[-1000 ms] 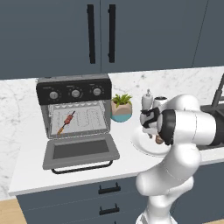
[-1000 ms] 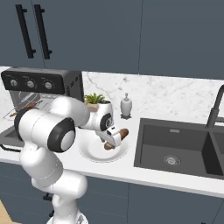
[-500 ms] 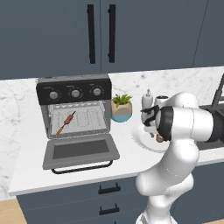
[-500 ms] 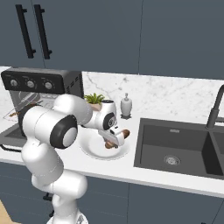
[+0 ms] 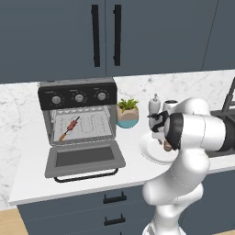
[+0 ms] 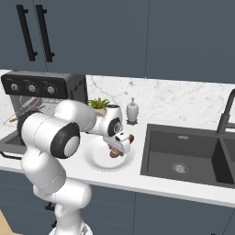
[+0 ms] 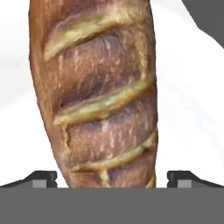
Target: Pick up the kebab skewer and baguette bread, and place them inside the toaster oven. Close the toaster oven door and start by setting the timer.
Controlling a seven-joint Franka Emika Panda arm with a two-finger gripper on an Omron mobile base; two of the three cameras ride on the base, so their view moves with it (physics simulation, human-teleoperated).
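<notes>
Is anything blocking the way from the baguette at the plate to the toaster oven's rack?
Nothing visible blocks it. The baguette bread sits at the end effector over the white plate. The toaster oven door lies open; the kebab skewer takes only the rack's left side. The potted plant stands behind the route.

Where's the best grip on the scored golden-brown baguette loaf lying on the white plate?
Across the middle of the golden-brown scored baguette loaf, from above. It lies flat on the white round plate, long and narrow, so the short width suits the jaws. In the hand view the black two-finger gripper already straddles it, one fingertip on each side, apparently still open. The far end juts past the gripper in the right base view.
</notes>
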